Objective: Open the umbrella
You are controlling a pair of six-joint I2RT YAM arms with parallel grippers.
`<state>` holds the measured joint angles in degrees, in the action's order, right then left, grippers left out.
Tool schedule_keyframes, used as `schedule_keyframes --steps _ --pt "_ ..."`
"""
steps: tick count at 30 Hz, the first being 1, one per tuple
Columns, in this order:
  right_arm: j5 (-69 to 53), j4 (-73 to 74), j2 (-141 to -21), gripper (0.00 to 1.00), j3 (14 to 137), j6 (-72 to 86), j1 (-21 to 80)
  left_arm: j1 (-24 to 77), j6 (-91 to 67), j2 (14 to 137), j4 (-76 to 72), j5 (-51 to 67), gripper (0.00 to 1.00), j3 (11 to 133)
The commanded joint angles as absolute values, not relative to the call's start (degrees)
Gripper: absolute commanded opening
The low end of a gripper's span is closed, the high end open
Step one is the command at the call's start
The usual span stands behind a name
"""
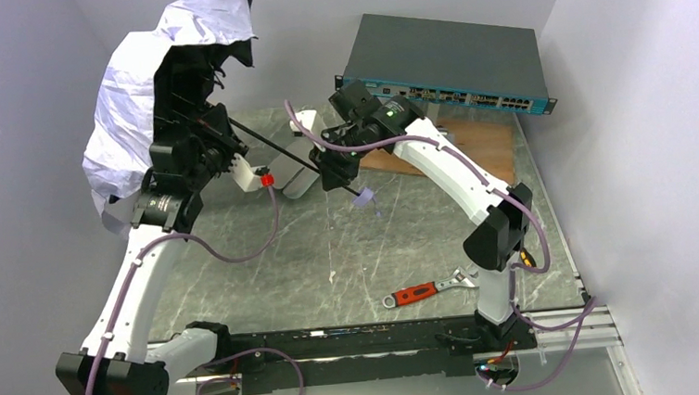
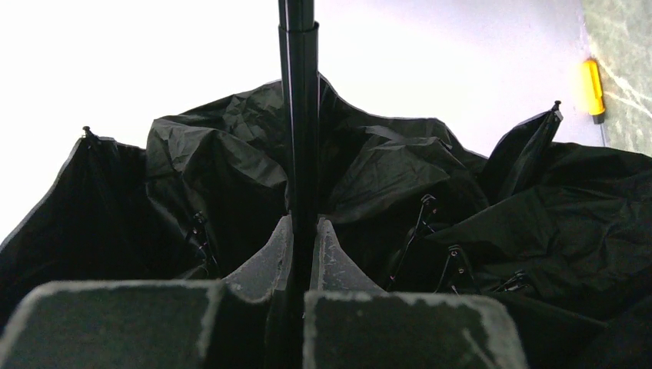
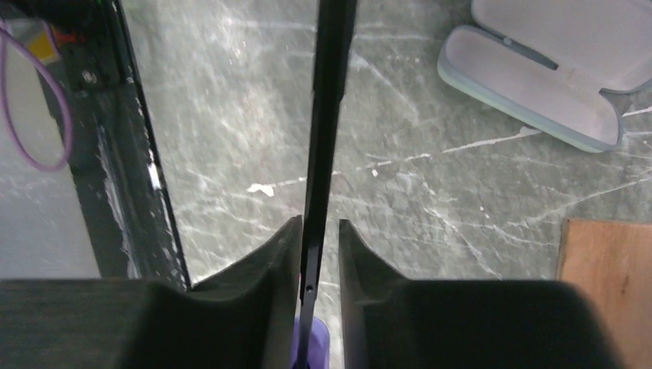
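Note:
The umbrella is held in the air at the left. Its canopy [image 1: 147, 72] is partly spread, lavender-white outside and black inside. Black folds [image 2: 192, 169] fill the left wrist view. The thin black shaft [image 1: 282, 151] slants down right to the lavender handle [image 1: 365, 197]. My left gripper [image 1: 205, 152] is shut on the shaft [image 2: 300, 115] next to the canopy. My right gripper [image 1: 337, 172] sits around the shaft [image 3: 329, 115] just above the handle [image 3: 315, 342]. Its jaws stand narrowly apart: the shaft lies against one finger [image 3: 277, 265], with a gap to the other.
A pale open clamshell case [image 3: 538, 77] lies on the marble table under the shaft, also seen in the top view [image 1: 300, 180]. A network switch [image 1: 448, 60] stands at the back right, with a wooden board [image 1: 477, 151] in front of it. A red-handled wrench [image 1: 422, 292] lies near the front.

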<state>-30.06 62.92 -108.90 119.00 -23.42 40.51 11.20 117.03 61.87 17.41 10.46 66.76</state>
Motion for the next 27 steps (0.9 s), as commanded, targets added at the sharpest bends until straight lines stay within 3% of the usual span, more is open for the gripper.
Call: schedule_keyframes --steps 1,3,9,18,27 --pt "-29.5 65.4 -108.9 0.15 117.3 -25.8 40.6 10.5 117.9 62.6 5.8 4.9 0.0 69.0" --pt "-29.1 66.2 -108.1 0.0 116.0 -27.1 40.6 9.2 118.6 63.5 3.5 2.7 0.0 69.0" --pt "-27.6 67.9 -104.7 0.0 111.2 -30.5 40.6 3.4 122.0 68.1 -5.5 -4.9 0.02 70.3" --pt "-26.8 69.9 -100.5 0.0 106.4 -35.3 40.2 -5.1 123.9 75.0 -10.4 -11.9 0.33 75.4" --pt "-27.4 71.4 -100.1 0.0 104.8 -36.6 39.0 -9.5 123.8 79.7 -14.9 -13.3 0.3 78.9"
